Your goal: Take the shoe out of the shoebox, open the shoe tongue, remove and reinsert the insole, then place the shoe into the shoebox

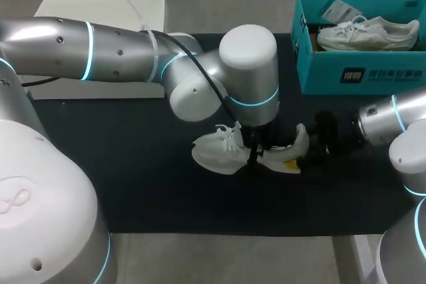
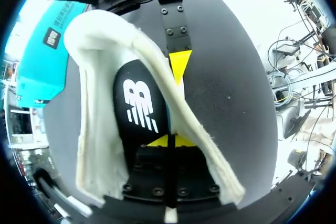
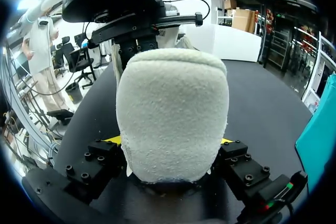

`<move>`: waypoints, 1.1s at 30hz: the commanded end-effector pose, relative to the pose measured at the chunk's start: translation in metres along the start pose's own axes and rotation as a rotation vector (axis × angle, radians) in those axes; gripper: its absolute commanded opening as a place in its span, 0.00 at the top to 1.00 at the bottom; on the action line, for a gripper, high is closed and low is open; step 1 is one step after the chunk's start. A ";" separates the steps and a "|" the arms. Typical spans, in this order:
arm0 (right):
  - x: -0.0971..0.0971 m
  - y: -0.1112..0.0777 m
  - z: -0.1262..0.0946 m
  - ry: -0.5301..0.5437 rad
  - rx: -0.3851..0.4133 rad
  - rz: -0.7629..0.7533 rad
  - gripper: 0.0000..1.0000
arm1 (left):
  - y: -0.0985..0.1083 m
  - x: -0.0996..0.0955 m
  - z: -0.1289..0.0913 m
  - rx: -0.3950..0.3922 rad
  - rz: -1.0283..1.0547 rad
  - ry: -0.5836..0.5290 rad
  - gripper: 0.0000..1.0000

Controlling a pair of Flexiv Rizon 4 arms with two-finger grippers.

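Grips heel of shoe (image 1: 216, 151) from three o'clock with right gripper (image 3: 169, 141). Holds tips of left gripper (image 2: 169, 141) pressed together at insole (image 2: 139, 108), inside shoe; grasp unclear.

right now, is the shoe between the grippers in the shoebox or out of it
Out. The shoe is at the middle of the dark table, apart from the teal shoebox, which holds a second shoe.

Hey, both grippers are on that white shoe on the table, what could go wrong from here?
1. The right gripper pinches only the soft heel of the shoe, which could fold or slip free.
2. The left gripper sits inside the collar, right at the insole; lifting from there could drag the whole shoe up rather than the insole alone.
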State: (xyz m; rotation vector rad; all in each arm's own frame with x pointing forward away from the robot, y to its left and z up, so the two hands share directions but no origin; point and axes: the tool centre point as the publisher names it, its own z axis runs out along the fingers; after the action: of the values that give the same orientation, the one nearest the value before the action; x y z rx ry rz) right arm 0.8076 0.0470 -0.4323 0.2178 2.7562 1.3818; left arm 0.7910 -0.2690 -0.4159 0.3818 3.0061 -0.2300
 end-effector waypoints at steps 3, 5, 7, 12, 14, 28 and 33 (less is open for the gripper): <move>0.003 -0.003 0.008 0.000 0.001 0.000 1.00 | 0.006 -0.002 0.009 0.051 -0.029 0.023 1.00; 0.003 -0.003 0.008 0.000 0.001 0.000 1.00 | 0.007 -0.003 -0.001 0.074 -0.037 0.027 1.00; 0.003 -0.003 0.008 0.000 0.001 0.000 1.00 | 0.006 -0.001 -0.012 0.089 -0.037 0.027 1.00; 0.003 -0.003 0.008 0.000 0.001 0.000 1.00 | 0.005 0.000 -0.033 0.128 -0.035 0.036 1.00; 0.003 -0.003 0.008 0.000 0.001 0.000 1.00 | 0.005 0.002 -0.041 0.151 -0.035 0.044 1.00; 0.003 -0.003 0.008 0.000 0.001 0.000 1.00 | 0.012 0.000 -0.077 0.341 -0.052 0.119 1.00; 0.003 -0.003 0.008 0.000 0.001 0.000 1.00 | 0.011 -0.005 -0.076 0.348 -0.051 0.124 1.00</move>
State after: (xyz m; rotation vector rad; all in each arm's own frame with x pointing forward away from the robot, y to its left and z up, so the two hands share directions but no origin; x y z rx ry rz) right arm 0.8063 0.0485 -0.4319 0.2164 2.7564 1.3839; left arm 0.7912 -0.2470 -0.3384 0.3505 3.0947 -0.7536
